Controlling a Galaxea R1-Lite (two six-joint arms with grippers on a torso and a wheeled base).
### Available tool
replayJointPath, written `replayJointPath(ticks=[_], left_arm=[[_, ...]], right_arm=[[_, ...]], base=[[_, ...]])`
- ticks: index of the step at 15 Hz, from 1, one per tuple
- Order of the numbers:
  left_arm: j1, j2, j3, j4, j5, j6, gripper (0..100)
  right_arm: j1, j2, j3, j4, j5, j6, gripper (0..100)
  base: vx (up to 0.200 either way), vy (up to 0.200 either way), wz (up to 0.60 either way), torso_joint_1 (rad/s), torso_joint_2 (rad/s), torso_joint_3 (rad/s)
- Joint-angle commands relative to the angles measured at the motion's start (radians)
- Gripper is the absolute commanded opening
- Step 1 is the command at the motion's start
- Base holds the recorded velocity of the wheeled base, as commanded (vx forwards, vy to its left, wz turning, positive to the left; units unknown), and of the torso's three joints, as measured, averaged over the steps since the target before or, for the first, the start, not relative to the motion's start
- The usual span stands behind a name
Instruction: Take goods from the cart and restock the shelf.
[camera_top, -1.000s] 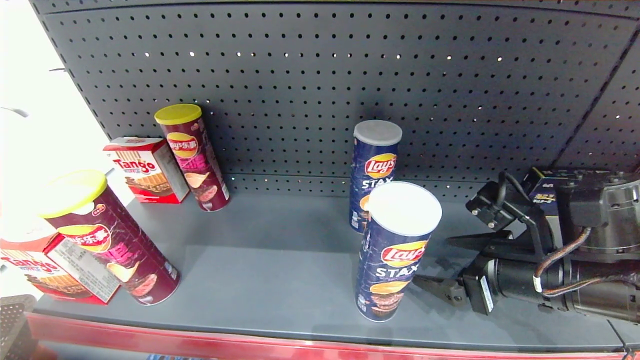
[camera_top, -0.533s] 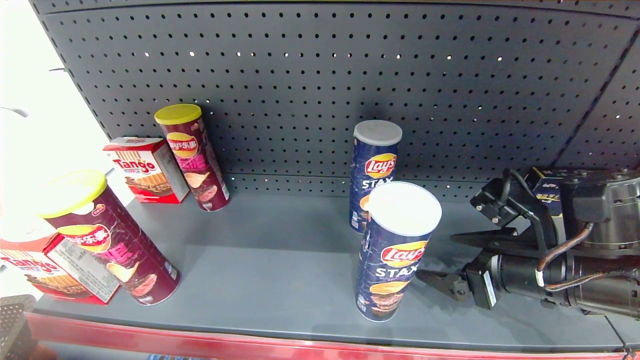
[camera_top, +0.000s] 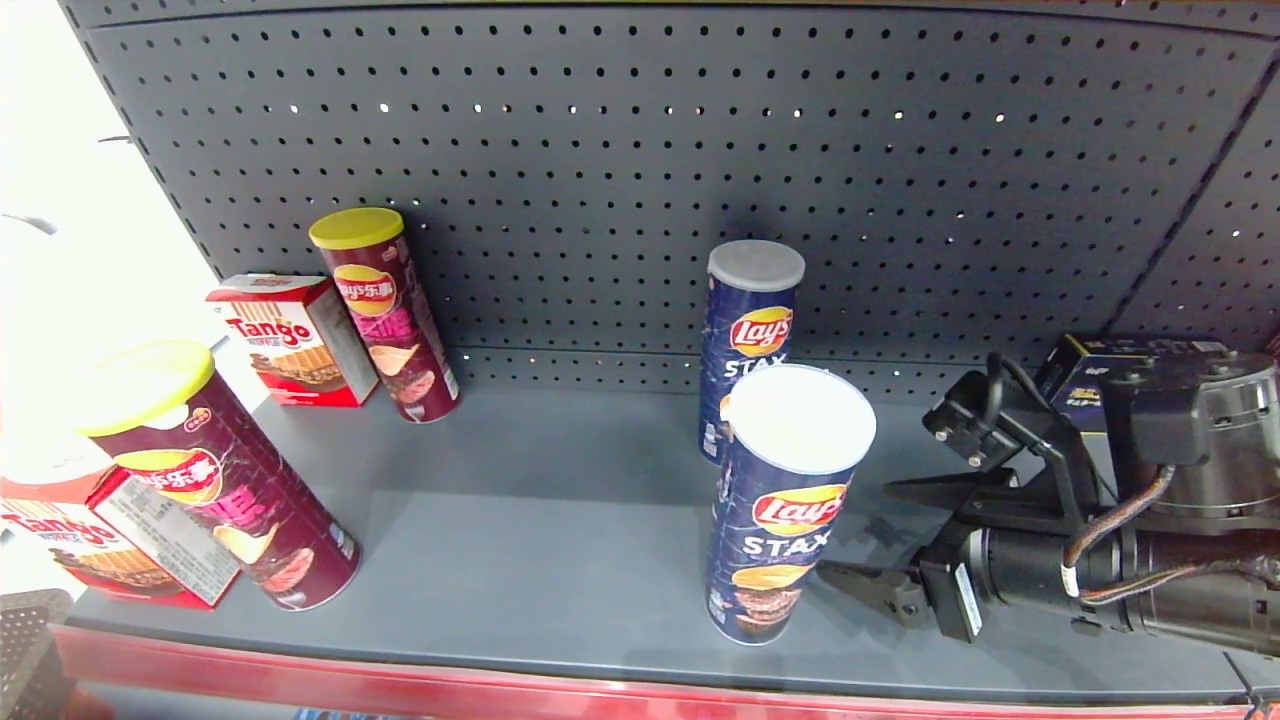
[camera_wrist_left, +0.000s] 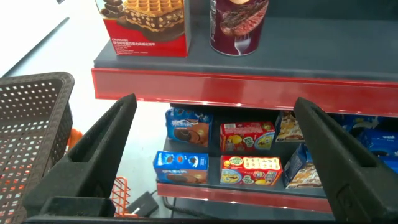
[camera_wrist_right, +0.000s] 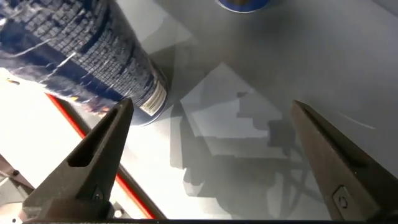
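Note:
Two blue chip cans with white lids stand on the grey shelf. The front can is near the shelf's edge and the back can is by the pegboard. My right gripper lies low over the shelf just right of the front can, open and empty. Its nearer fingertip is close to the can's lower side; contact cannot be judged. The right wrist view has the front can ahead of one finger of the right gripper. My left gripper hangs open and empty below the shelf's red front edge.
Two maroon cans with yellow lids and two red wafer boxes stand on the shelf's left. A dark box sits behind the right arm. A black mesh cart basket is beside the left gripper. Lower shelves hold several boxes.
The right gripper drew back slightly to the right, then came left again toward the front blue can. That can now stands a little farther left.

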Motion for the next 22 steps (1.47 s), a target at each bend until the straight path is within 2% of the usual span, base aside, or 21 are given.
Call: replayJointPath(ticks=[1,10,22], left_arm=[[0.000,0.002,0.000,0.000,0.000,0.000,100],[0.000,0.002,0.000,0.000,0.000,0.000,100],[0.002,0.002,0.000,0.000,0.000,0.000,100]], right_arm=[[0.006,-0.001,0.002,-0.001,0.000,0.000,100],[-0.037,-0.032,0.011,-0.002,-0.001,0.001,100],[-0.012,0.007,-0.015,-0.002,-0.001,-0.022,100]], base=[[0.000,0.000,0.00,0.000,0.00,0.000],[0.000,0.000,0.00,0.000,0.00,0.000],[0.000,0.000,0.00,0.000,0.00,0.000]])
